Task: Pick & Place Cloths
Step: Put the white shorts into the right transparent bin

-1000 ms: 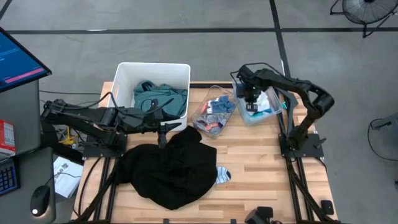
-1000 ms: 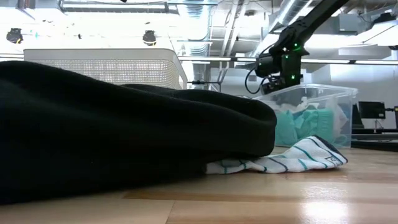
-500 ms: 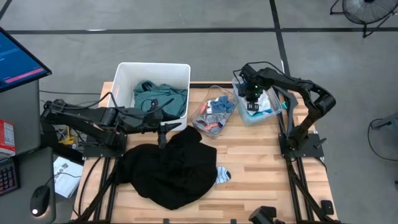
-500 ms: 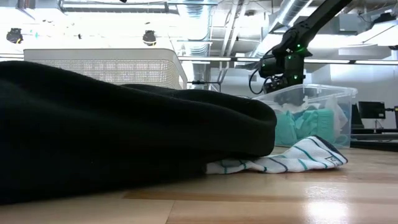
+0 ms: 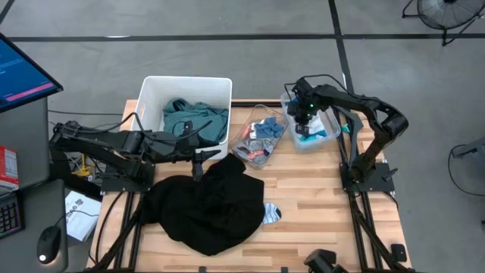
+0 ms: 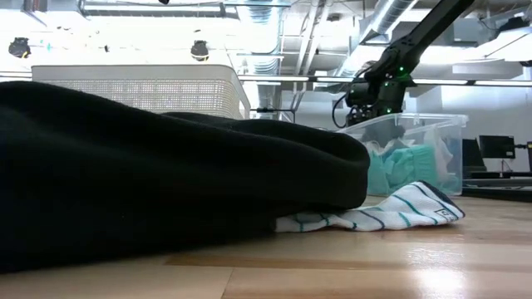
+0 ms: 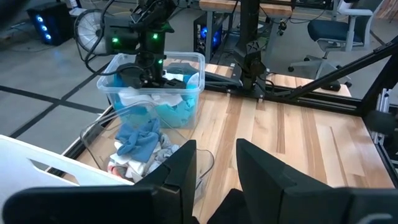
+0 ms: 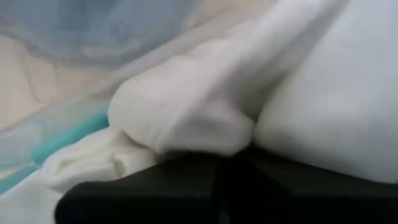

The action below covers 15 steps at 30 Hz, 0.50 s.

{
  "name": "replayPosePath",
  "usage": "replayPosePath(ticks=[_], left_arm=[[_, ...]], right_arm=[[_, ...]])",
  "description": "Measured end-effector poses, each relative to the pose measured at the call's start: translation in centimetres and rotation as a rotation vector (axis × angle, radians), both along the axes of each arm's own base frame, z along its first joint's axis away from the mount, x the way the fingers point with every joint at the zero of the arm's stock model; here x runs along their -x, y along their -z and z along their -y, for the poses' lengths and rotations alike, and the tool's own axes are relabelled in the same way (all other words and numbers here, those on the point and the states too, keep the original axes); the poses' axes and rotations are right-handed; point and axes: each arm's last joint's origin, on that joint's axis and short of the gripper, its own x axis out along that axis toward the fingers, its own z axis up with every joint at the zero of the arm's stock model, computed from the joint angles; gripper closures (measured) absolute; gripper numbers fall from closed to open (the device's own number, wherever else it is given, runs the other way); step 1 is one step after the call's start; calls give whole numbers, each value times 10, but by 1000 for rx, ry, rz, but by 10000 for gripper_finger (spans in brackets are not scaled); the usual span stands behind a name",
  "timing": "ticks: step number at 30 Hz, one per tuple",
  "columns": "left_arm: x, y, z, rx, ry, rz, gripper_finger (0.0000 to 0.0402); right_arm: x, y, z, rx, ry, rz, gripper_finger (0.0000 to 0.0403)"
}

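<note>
My right gripper (image 5: 303,120) reaches down into the far-right clear bin (image 5: 324,136), which holds cyan and white cloths, and is shut on a white cloth (image 8: 186,118). My left gripper (image 7: 214,180) waits open above the far edge of the large black garment (image 5: 204,208) that lies spread on the table. A white sock with teal stripes (image 5: 270,214) pokes out from under the garment's right edge. A teal-green shirt (image 5: 193,117) lies in the white bin (image 5: 151,95). Small blue and grey pieces (image 5: 258,140) fill the middle clear bin. My right gripper comes from above into the bin and pinches a bunched fold of the white cloth (image 8: 245,134) between its fingers. The cloth bulges right in front of the fingers, and the rest lies on the other cloths in the bin (image 7: 152,99). How many layers, I cannot tell.
The three bins stand in a row along the table's far edge. Bare wood (image 5: 318,197) lies right of the black garment. A monitor (image 5: 23,72), keyboard and mouse sit left of the table. In the low view the black garment (image 6: 166,183) blocks most of the table.
My right gripper has sunk lower into the far-right clear bin among its cloths. The bin has shifted slightly toward the table's left and far edge, and white cloth now shows higher inside it.
</note>
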Motion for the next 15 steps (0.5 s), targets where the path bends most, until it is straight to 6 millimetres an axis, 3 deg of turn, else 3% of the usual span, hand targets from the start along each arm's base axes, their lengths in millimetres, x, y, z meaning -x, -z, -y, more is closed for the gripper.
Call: replayPosePath(ticks=[5,8,15], left_arm=[[0,0,0,-3,1,0,303],[0,0,0,-18,6,-5,303],[0,0,0,-25,8,-7,303]], right_arm=[[10,-24,-7,25,33,-39,397],[14,-53,-12,96,37,4,385],[28,-94,-34,188,31,100,326]])
